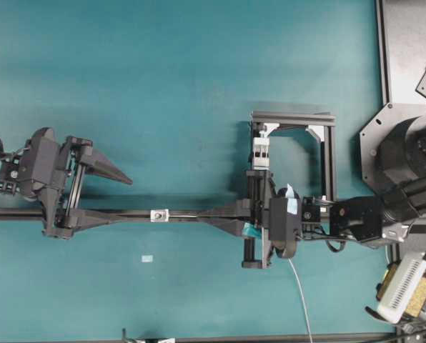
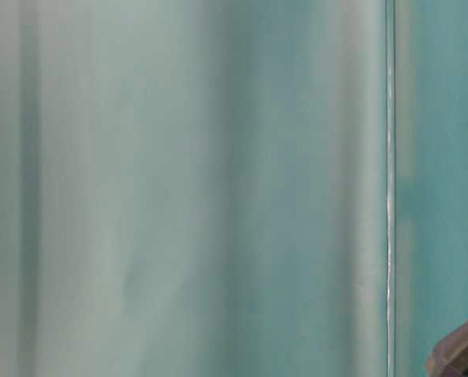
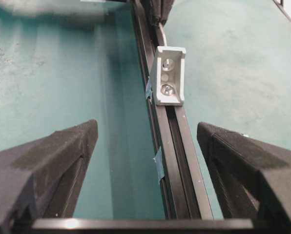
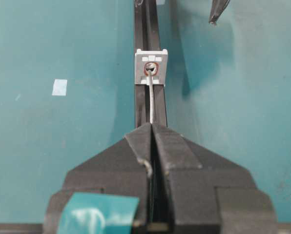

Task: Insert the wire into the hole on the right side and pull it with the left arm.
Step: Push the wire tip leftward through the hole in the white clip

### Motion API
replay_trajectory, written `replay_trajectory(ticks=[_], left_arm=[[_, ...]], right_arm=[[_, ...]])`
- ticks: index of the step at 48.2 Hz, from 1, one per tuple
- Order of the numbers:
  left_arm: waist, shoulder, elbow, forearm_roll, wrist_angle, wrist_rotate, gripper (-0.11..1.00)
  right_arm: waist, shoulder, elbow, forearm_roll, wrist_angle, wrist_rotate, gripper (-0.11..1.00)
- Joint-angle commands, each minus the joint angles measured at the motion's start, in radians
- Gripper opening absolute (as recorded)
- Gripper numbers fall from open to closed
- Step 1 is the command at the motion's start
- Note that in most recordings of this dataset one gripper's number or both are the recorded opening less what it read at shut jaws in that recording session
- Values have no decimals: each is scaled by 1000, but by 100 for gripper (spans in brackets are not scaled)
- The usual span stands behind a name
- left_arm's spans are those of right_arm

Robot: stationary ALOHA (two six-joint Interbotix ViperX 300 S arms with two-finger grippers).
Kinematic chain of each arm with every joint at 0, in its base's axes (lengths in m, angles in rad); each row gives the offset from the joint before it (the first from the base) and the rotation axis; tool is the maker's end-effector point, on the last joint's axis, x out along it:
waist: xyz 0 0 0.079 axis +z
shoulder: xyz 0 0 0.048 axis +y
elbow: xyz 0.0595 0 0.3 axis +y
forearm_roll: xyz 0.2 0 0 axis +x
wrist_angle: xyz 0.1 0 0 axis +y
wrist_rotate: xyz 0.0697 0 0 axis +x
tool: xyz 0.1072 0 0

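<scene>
Running along the black rail (image 1: pixel 127 213) that crosses the teal table (image 1: pixel 199 86), the wire (image 4: pixel 151 100) lies on the same line as both grippers, and that shared axis is what the next move depends on. The right gripper (image 4: pixel 152 127) has its jaws pressed together on the wire, which leaves the tips and goes straight ahead into the hole (image 4: pixel 150 68) at the centre of the small white block (image 4: pixel 151 67) fixed on the rail; the tip looks to be at or just inside the opening, though how far it has gone through cannot be told. On the far side of the block, the left gripper (image 3: pixel 145 141) stands spread wide and holds nothing, one finger on each side of the rail, with the block ahead of it along the rail and near its tips. In the left wrist view no wire end is clearly seen coming out on that side. In the overhead view the block sits between the two grippers, nearer the left one. Judging from this, the wire must be fed further leftward along the rail before the left arm (image 1: pixel 41 168) can close on an emerging end and pull away from the block.
</scene>
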Motion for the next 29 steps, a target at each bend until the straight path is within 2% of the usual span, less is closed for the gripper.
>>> replay_trajectory(ticks=[1,29], left_arm=[[-3,-14,-11,-3,-5,0,84],[-3,-15,-11,-3,-5,0,84]], right_arm=[[3,-14,-3,-2,-11,2,2],[5,-12,-5,3,-20,2,2]])
